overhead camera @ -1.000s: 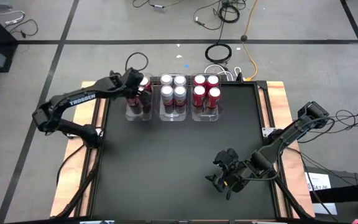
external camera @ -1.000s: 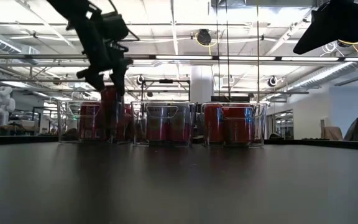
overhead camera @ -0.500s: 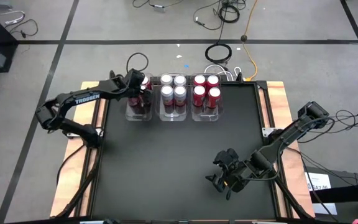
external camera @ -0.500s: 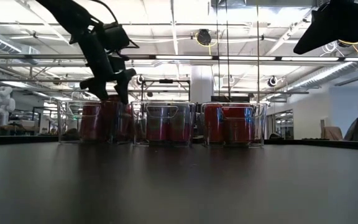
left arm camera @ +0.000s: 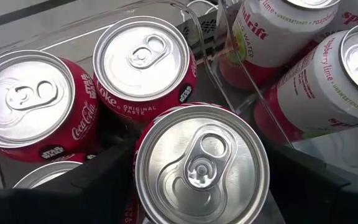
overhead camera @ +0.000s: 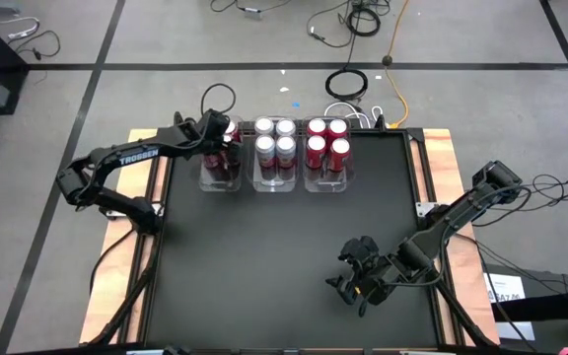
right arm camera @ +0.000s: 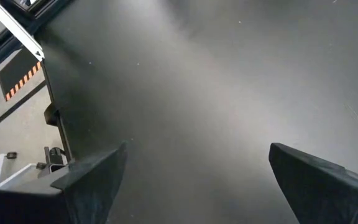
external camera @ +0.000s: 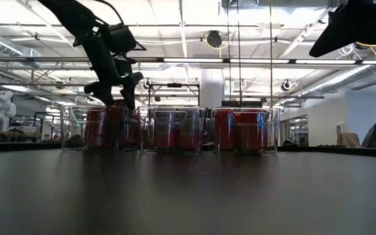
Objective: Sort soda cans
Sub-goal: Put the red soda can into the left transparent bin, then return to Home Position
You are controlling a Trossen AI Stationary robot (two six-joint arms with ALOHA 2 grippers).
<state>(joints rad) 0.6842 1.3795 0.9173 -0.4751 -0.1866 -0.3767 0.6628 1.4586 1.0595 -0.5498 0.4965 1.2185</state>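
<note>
Three clear bins (overhead camera: 278,183) are sitting in a row at the far edge of the table (overhead camera: 264,266), and you are looking at a sort that appears nearly finished: no cans are lying loose on the black surface. The middle bin is holding four silver-white cans (overhead camera: 275,147), the right bin (overhead camera: 328,181) four red cans (overhead camera: 327,143), and the left bin (external camera: 74,130) is taking the remaining red ones (left arm camera: 143,68); its full count is partly hidden under the arm in the high view, so probably four, but you cannot confirm it there. Your left gripper (external camera: 114,98) is hanging just above that left bin, fingers holding the top of one red can (left arm camera: 201,165), which is being set upright in the bin beside its red neighbours. Judging from the left wrist view, the fingers are against both sides of the can, so it reads as still held, not yet let go. What is left, as a judgement: setting that can down, letting go and lifting the left arm clear. Your right gripper (overhead camera: 356,279) is waiting well above the bare near-right part of the table, fingers wide apart and holding nothing.
</note>
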